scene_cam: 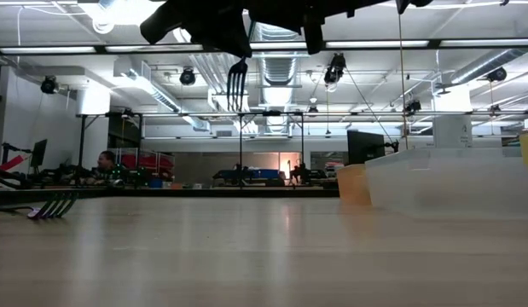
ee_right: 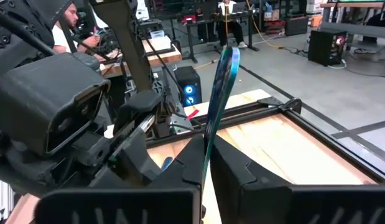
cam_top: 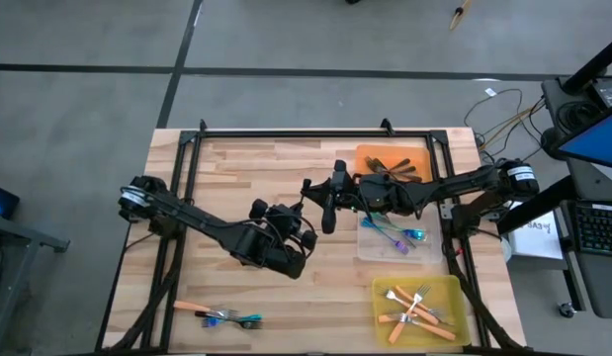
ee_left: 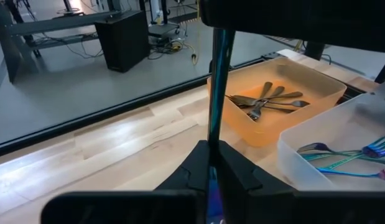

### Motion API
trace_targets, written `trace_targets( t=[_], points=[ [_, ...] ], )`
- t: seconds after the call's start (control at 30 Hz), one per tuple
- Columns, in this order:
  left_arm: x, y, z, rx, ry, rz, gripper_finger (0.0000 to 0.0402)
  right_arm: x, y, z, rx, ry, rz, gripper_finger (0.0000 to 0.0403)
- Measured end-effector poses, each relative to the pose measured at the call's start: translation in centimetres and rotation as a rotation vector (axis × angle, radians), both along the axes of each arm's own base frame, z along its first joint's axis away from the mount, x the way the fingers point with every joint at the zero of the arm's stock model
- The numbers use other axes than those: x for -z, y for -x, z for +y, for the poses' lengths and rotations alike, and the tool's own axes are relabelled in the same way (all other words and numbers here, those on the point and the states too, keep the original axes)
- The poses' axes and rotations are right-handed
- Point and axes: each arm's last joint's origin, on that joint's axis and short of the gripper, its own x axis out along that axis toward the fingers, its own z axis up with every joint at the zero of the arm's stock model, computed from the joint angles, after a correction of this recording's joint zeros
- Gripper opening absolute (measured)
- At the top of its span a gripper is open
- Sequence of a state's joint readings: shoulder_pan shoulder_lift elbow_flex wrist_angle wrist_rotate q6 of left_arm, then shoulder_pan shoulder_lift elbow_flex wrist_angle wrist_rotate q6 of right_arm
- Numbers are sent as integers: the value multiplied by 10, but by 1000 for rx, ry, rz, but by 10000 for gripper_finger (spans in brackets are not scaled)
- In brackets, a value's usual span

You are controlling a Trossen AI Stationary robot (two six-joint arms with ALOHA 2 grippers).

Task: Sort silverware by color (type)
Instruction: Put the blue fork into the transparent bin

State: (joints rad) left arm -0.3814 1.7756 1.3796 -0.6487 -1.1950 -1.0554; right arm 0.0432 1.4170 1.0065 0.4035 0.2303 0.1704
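One slim teal-handled fork [ee_right: 220,87] stands upright above the table's middle, its tines [scene_cam: 238,81] pointing down and clear of the wood. My left gripper [ee_left: 211,160], which sits near the middle of the table [cam_top: 304,237], is shut on it. My right gripper [ee_right: 203,157] reaches in from the right [cam_top: 328,220] and is also shut on it. The fork's rounded handle end [ee_right: 229,55] is free above the right fingers. Two or three loose forks [cam_top: 218,315] with orange and teal handles lie flat near the table's near left edge. My left gripper pinches the fork's handle [ee_left: 212,140] between its two fingers, which lie level across the upright fork. The fork is lifted clear and hangs still in the air. My right gripper pinches the same handle [ee_right: 206,140] between its two fingers, level and across it, coming from the table's right. The handle's upper part stands free above them, and the part below is hidden by the fingers.
The orange tray [cam_top: 363,156] at far right holds dark forks. The clear tray [cam_top: 370,249] below it holds blue and purple forks. The yellow tray [cam_top: 385,297] at near right holds orange-handled forks. A black frame [cam_top: 315,135] runs along the table's edges. People sit at desks beyond the table.
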Motion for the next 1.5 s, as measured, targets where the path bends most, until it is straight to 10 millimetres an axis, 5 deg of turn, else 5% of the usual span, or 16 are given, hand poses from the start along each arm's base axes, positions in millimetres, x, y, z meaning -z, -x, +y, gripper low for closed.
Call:
trace_targets(
  t=[0.43, 0.7, 0.87, 1.1, 1.33, 1.5],
  points=[
    [0, -1, 5, 10, -40, 64, 52, 5, 5, -6, 100, 75, 105, 9],
    [3, 2, 6, 29, -32, 126, 67, -25, 44, -15, 147, 101, 566, 9],
    [5, 6, 8, 28, -42, 174, 68, -36, 78, -13, 177, -27, 903, 9],
    [6, 10, 11, 19, -74, 229, 68, 0, 108, -11, 333, -183, 1230, 9],
    [6, 15, 14, 17, -90, 290, 68, 49, 114, -9, 336, -250, 1312, 9],
    [11, 20, 14, 73, 10, 397, 68, 64, 113, -8, 319, -266, 1291, 16]
  ],
)
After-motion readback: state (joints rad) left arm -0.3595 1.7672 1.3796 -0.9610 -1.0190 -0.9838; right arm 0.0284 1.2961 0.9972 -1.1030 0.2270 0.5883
